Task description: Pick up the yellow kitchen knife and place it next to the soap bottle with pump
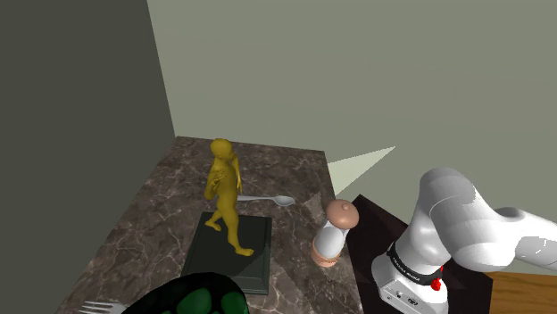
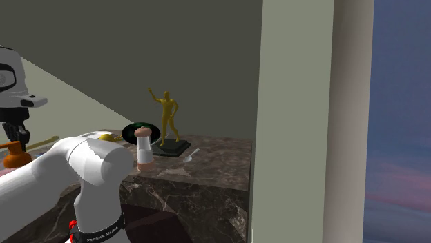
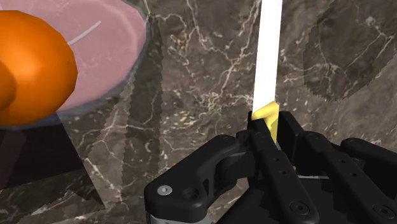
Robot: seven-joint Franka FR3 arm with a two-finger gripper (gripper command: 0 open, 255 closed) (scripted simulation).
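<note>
The all-black two-finger gripper point(image 3: 266, 127) is closed on the yellow-handled kitchen knife with a white blade point(image 3: 268, 57). Its fingers clasp the yellow handle, and the blade runs straight out beyond the fingertips over the dark brown veined marble tabletop point(image 3: 191, 76). Whether the blade touches the tabletop cannot be told. To one side of the gripper, an orange rounded soap bottle point(image 3: 28, 70) stands on a pale pink round dish with a grey rim point(image 3: 121, 44), near the knife but apart from it.

In the second exterior view the orange bottle sits at the left edge, beyond the white arm point(image 2: 76, 162). Further along the tabletop in the shoulder view, a golden figurine of a striding person point(image 1: 225, 192) stands on a dark rectangular base point(image 1: 254, 254). A silver spoon point(image 1: 268, 199) lies just behind the base, and a white grinder with a brown knob top point(image 1: 332, 234) stands near it, between the figurine and the arm. A dark green round object point(image 1: 192, 299) and a silver fork point(image 1: 98, 308) lie at the shoulder view's lower edge.
</note>
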